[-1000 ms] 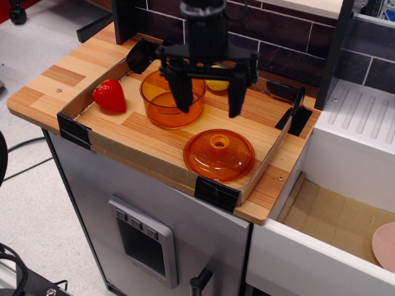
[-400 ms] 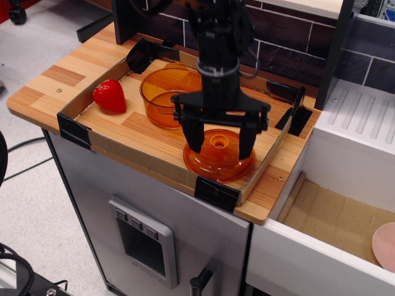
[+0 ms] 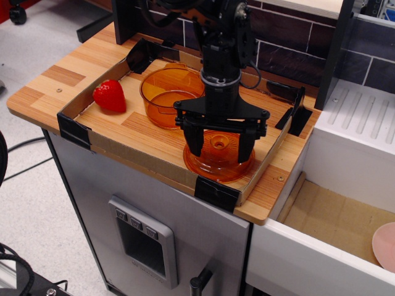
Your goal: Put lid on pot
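Observation:
The orange lid (image 3: 217,164) lies flat at the front right of the cardboard-walled tray (image 3: 148,161), knob up. The deeper orange pot (image 3: 166,97) stands upright behind it to the left, empty. My black gripper (image 3: 220,145) hangs right over the lid, open, with one finger on each side of the central knob (image 3: 219,142) and the fingertips (image 3: 195,147) low, close to the lid's dome. It grips nothing.
A red strawberry (image 3: 110,95) lies at the tray's left end. The tray sits on a wooden counter (image 3: 55,77) before a dark tiled wall. A white sink unit (image 3: 364,123) stands to the right, with a pink plate (image 3: 386,245) in the basin.
My gripper has moved from above the pot forward and right, and down over the lid, fingers now straddling the knob. The lid, pot and strawberry have not moved.

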